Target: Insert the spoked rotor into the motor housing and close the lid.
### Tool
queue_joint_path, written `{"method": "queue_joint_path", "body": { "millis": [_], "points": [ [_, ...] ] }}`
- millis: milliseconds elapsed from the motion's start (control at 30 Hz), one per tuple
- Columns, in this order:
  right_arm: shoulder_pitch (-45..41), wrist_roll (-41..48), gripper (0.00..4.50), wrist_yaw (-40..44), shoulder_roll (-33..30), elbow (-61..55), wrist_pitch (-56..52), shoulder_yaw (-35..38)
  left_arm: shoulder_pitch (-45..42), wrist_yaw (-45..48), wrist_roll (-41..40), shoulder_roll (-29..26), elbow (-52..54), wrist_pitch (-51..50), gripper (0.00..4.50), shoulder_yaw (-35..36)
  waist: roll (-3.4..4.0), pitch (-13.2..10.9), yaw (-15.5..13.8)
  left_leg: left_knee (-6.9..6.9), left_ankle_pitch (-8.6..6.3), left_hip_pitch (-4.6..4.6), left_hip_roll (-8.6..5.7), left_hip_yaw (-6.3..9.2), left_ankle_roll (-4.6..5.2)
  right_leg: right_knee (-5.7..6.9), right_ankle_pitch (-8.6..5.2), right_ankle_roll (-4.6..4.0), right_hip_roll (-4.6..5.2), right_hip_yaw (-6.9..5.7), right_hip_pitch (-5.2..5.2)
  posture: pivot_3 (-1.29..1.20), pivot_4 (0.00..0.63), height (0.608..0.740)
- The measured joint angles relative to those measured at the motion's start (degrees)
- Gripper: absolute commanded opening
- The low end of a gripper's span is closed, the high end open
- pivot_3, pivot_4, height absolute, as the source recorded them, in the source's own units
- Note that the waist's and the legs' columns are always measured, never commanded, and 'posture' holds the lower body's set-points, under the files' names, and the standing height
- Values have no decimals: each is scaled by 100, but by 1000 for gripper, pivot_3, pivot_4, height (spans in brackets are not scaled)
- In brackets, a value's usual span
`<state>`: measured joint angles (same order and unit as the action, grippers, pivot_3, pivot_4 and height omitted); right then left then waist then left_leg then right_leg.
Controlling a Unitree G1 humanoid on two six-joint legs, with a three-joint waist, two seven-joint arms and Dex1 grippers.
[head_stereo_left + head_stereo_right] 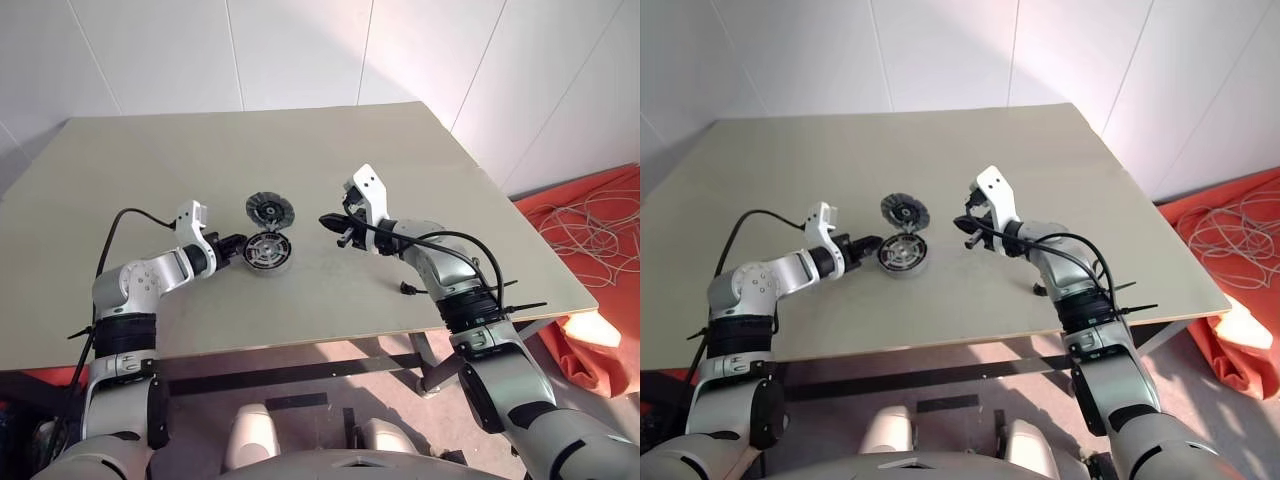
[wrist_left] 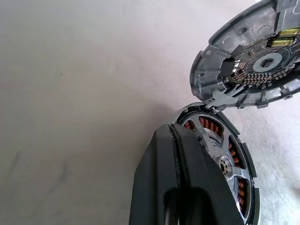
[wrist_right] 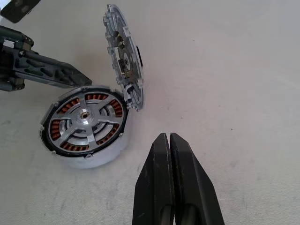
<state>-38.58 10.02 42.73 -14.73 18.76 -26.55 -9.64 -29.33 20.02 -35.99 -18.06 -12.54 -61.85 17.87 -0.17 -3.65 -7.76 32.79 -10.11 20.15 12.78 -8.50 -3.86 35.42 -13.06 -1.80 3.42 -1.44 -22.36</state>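
The motor housing [image 3: 96,158] stands mid-table with its copper windings showing. The spoked rotor [image 3: 84,113] lies seated inside it, pale spokes round the hub. The lid [image 3: 123,55], a ribbed grey disc, stands nearly upright on a hinge at the housing's far rim, also seen as lid [image 1: 270,209]. My left gripper [image 1: 233,246] is shut and empty, its tip at the housing's left rim; I cannot tell whether it touches. In the left wrist view the left gripper [image 2: 172,130] overlaps the rim. My right gripper [image 3: 167,137] is shut and empty, a little right of the housing, apart from it.
The pale table [image 1: 150,170] ends close in front of me and at the right edge. An orange cloth with a tangle of pale cable [image 1: 590,225] lies on the floor to the right. A black cable [image 1: 445,240] loops over my right forearm.
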Motion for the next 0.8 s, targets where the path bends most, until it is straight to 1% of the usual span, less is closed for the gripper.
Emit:
{"method": "queue_joint_path", "body": {
  "millis": [500,667,800],
  "points": [
    [0,1,0,-30,-12,0,0,1,-213,100,92,288,-96,-67,31,-251,0,0,12,-3,0,2,1,0,0,-4,0,0,-1,0,-3,0,0,740],
    [0,1,0,-32,-13,0,0,1,-233,132,131,275,-124,-34,31,-267,0,0,15,-3,0,1,1,0,0,-4,0,0,-1,0,-2,0,0,740],
    [0,-80,0,-31,-80,0,31,-9,-184,269,214,65,-185,124,31,-341,0,0,64,-3,0,0,4,0,0,-4,0,1,-5,0,-4,0,0,740]
  ]
}}
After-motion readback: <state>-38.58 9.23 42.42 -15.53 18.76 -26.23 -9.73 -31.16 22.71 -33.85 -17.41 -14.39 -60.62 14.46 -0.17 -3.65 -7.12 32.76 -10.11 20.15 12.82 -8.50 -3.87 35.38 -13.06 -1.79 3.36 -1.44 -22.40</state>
